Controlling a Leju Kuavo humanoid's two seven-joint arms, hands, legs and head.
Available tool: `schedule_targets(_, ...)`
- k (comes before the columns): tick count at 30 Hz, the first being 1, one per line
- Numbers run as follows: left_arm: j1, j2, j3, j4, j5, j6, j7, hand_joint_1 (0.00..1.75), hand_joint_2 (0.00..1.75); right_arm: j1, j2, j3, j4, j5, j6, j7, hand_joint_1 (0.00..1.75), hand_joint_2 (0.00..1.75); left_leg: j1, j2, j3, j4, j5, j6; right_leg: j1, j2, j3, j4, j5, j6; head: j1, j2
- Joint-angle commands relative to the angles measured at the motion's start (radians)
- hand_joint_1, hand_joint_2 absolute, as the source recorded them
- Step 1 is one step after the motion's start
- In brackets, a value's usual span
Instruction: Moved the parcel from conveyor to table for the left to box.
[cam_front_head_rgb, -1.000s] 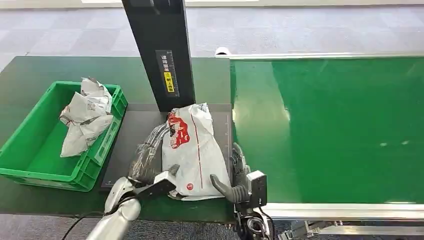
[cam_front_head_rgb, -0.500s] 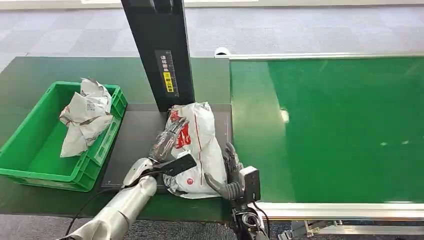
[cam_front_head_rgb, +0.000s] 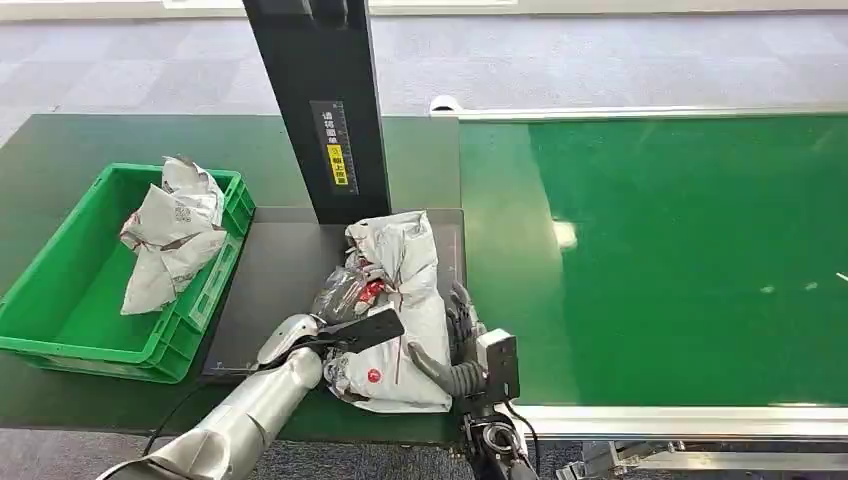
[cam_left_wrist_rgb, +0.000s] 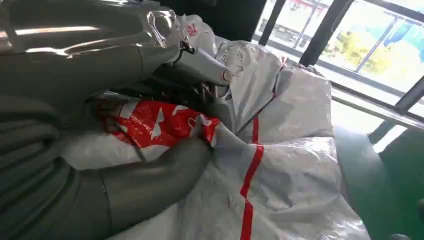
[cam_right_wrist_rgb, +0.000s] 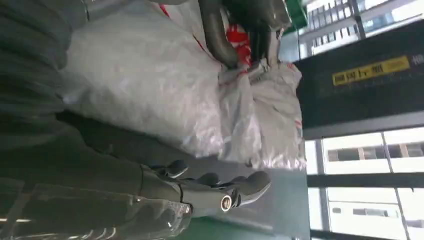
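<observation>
Far out beyond the left hand's outer side, a green crate (cam_front_head_rgb: 75, 330) is sitting on the dark table (cam_front_head_rgb: 60, 140), holding 1 crumpled grey bag (cam_front_head_rgb: 170, 235); this looks like the box the parcel is meant for. Nearer in, the left hand (cam_front_head_rgb: 345, 290) is reaching over the dark mat (cam_front_head_rgb: 275, 270) and clamping onto the parcel (cam_front_head_rgb: 400, 300), a white mailer with red print and a red stripe. In the left wrist view the thumb (cam_left_wrist_rgb: 165, 170) is pressing under the red patch while the fingers (cam_left_wrist_rgb: 200, 65) are bearing down from above, so the film is bunching between them; the grip looks placed on the loose near side, probably because the slack gives something to pinch. The parcel is lying on the mat, directly under the left hand and touching the right hand's inner side, just in front of the black post (cam_front_head_rgb: 320, 100). The right hand (cam_front_head_rgb: 460, 340) is resting at the parcel's right edge, fingers apart and holding nothing; in the right wrist view its fingers (cam_right_wrist_rgb: 235, 190) are lying spread on the mat beside the bag, not around it, seemingly as a stop against sliding. Beyond the right hand's outer side, the green conveyor (cam_front_head_rgb: 680, 260) is running off to the right. Judgement: 1 transfer done, boxing not yet.
</observation>
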Motion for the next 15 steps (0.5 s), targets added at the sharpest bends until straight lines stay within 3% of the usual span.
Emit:
schedule_targets(1, 0.038, 0.021, 0.037, 0.033, 0.033, 0.011, -0.047, 1.75, 1.75, 0.066, -0.066, -0.014, -0.247, 0.001, -0.064, -0.001, 0.00, 1.75, -0.001, 0.002, 0.001, -0.003, 0.000, 0.001, -0.001, 0.001, 0.001, -0.003, 0.001, 0.000, -0.001, 0.000)
schedule_targets(6, 0.084, 0.020, 0.121, -0.154, 0.147, 0.130, -0.173, 1.75, 1.75, 0.099, -0.079, -0.069, -0.295, -0.004, -0.077, -0.001, 0.00, 1.75, 0.000, 0.001, 0.000, -0.002, 0.000, 0.001, 0.000, 0.000, 0.000, -0.002, 0.000, 0.000, -0.001, 0.000)
schedule_targets(9, 0.240, 0.044, 0.129, -0.593, 0.226, 0.124, -0.188, 1.75, 1.75, 0.107, -0.082, -0.100, -0.290, -0.006, -0.072, -0.001, 0.00, 1.75, 0.000, 0.003, -0.002, 0.000, 0.000, 0.000, 0.000, 0.002, -0.003, -0.001, 0.000, 0.000, -0.001, 0.000)
schedule_targets(15, 0.382, 0.100, 0.182, -0.956, 0.319, 0.151, -0.194, 1.75, 1.75, 0.117, -0.082, -0.117, -0.292, -0.008, -0.069, -0.001, 0.00, 1.75, 0.000, 0.007, -0.004, 0.000, -0.002, 0.000, 0.000, 0.005, -0.005, -0.001, 0.000, 0.000, 0.000, 0.000)
